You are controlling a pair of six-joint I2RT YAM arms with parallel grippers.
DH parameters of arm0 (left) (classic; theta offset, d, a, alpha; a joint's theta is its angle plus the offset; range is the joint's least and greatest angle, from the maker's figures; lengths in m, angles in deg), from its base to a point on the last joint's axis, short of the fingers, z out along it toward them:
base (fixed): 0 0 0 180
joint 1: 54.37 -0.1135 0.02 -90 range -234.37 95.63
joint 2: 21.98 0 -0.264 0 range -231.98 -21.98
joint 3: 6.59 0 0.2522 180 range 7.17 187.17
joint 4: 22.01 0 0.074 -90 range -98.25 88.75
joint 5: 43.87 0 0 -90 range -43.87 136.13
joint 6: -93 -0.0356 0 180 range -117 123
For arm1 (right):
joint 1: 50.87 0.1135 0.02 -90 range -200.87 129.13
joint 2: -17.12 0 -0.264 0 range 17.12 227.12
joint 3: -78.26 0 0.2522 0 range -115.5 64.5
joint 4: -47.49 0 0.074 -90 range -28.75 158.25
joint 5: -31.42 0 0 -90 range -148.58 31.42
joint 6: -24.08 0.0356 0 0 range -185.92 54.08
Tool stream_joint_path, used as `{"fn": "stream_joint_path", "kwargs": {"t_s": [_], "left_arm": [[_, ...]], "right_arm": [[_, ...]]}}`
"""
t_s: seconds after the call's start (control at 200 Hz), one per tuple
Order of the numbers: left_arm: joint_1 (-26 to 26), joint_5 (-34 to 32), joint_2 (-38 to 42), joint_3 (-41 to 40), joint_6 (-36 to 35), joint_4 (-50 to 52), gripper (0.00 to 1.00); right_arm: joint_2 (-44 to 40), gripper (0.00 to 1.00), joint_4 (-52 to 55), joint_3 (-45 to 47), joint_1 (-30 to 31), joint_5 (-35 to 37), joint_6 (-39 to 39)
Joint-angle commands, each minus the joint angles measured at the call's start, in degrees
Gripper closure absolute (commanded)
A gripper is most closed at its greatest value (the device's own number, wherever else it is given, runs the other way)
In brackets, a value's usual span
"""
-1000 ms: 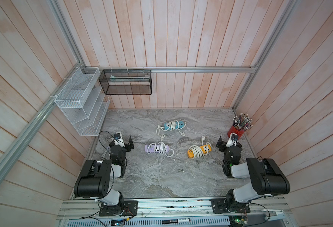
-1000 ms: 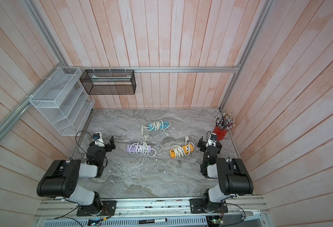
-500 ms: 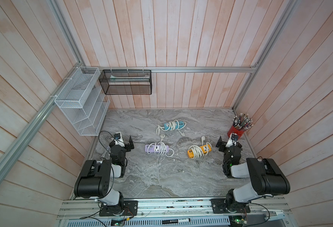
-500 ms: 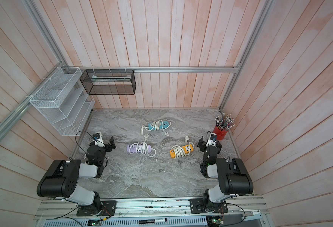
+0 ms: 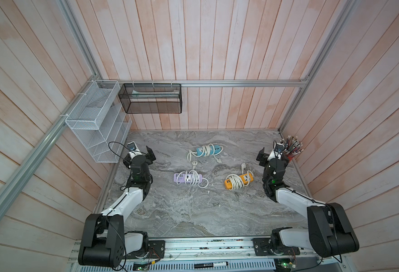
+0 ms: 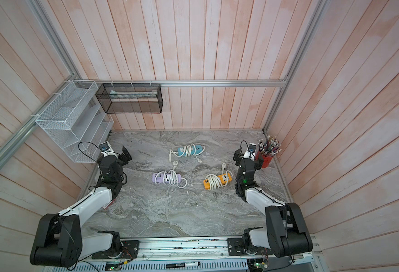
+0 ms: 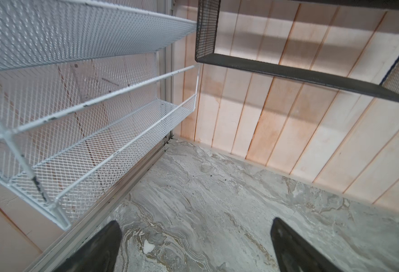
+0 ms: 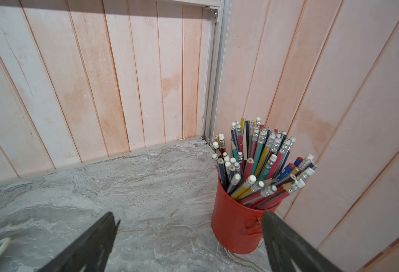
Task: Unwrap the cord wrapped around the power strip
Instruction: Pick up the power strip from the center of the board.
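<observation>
Left gripper [image 7: 195, 222] spread wide, empty, at the left table [image 5: 193, 212] edge; right gripper [image 8: 188, 213] likewise, beside the pencil cup [image 8: 236, 226]
Between them: purple power strip [image 5: 188, 177], long axis crosswise, nearer the left arm; blue strip [image 5: 205, 150] farther back; orange strip [image 5: 238, 181], skewed, nearest the right gripper; each wound in white cord [image 5: 193, 180]

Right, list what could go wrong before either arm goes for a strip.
The right gripper hangs open right beside the red pencil cup; swinging out could tip it. The purple power strip and blue power strip have cords lying close; pulling one may snag the other. Unpinned, a strip may just slide.
</observation>
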Motion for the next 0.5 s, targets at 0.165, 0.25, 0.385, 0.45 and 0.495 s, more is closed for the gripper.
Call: {"fn": "stream_joint_path", "kwargs": {"t_s": [0.165,0.25,0.385,0.45,0.495], "left_arm": [[4.99,11.18,3.81,12.32,1.62,31.65,0.0],[5.94,18.05,4.35,17.18,1.02,39.6,0.0],[4.0,32.41,4.11,22.51,3.25,50.09,0.0],[2.55,38.86,4.32,23.16,5.41,52.64,0.0],[1.44,44.07,4.74,22.84,6.76,53.21,0.0]], "right_arm": [[-6.14,0.01,24.87,-10.54,2.02,-13.01,6.89],[-6.68,0.01,31.34,-14.69,1.98,-19.93,9.14],[-6.6,0.01,39.08,-19.82,1.96,-27.79,10.41],[-6.43,0.01,42.15,-21.6,1.94,-31.29,10.8],[-6.27,0.01,43.9,-22.78,1.92,-34.87,10.83]]}}
